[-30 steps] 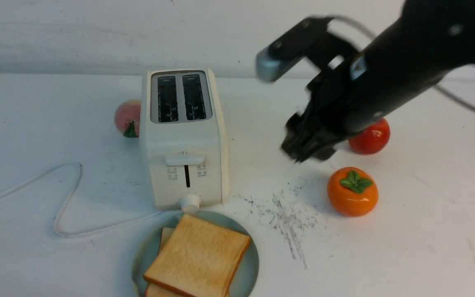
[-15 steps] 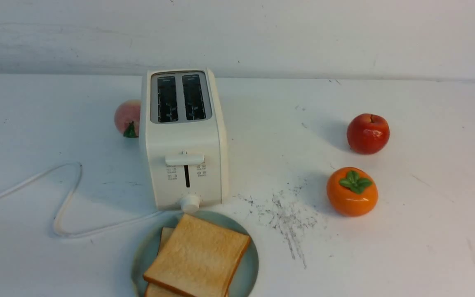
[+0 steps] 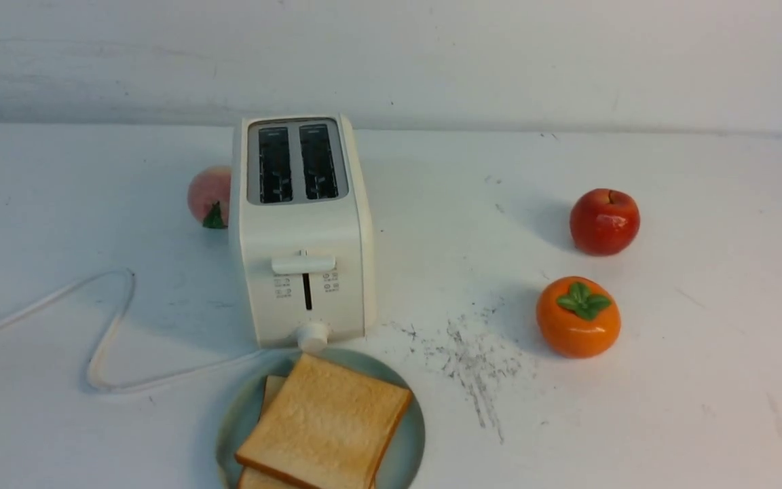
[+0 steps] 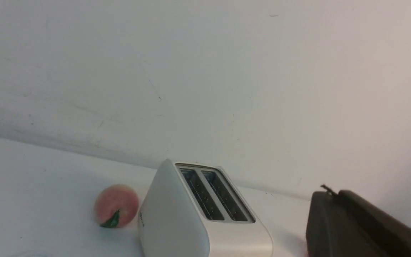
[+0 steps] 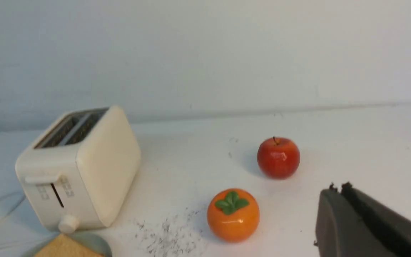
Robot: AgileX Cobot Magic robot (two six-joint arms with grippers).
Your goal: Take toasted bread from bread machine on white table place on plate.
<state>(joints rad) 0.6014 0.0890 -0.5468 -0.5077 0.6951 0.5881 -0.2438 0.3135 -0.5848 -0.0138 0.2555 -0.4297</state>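
R claw [image 5: 338, 188] closed, empty (L claw [image 4: 331, 191] too); toasted bread [image 3: 323, 421] on plate [image 3: 406, 441], well apart.

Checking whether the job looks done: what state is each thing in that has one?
toaster: both slots empty, lever up.
toast: two slices stacked on the plate.
plate: holding the toast, in front of the toaster.
left gripper: shut, holding nothing.
right gripper: shut, holding nothing.

Front overview; wrist views toward bread machine [image 3: 303, 272]
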